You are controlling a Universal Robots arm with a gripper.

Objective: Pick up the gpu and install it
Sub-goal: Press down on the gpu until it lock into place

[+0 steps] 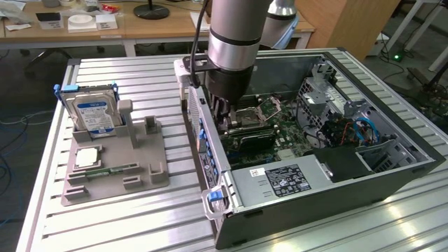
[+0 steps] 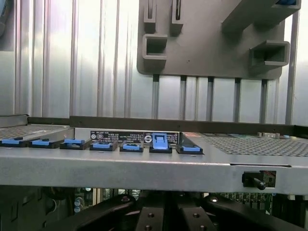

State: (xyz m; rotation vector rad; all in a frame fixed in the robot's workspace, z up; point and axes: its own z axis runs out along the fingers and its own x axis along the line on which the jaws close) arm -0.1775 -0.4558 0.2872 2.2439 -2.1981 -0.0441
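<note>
Computer case (image 1: 315, 199) sits nearest in the exterior view, side panel off, motherboard (image 1: 280, 131) exposed. Arm (image 1: 234, 31) reaches down into the case near its rear wall. Gripper (image 1: 222, 113) sits low over the motherboard, fingers together. The gpu (image 1: 248, 140) lies inside the case, a dark card standing edge-on across the board just beside the gripper; whether they touch cannot be told. Grey fixture tray (image 1: 133, 157) rests on the table (image 1: 140, 220) outside the case, holding the hard drive (image 1: 94, 115).

Wrist view: closed black fingers (image 2: 149, 216) fill the near edge. Beyond them the case's rear rail (image 2: 144, 168) carries blue slot clips (image 2: 160, 143). Fixture tray (image 2: 202, 53) lies further off.
</note>
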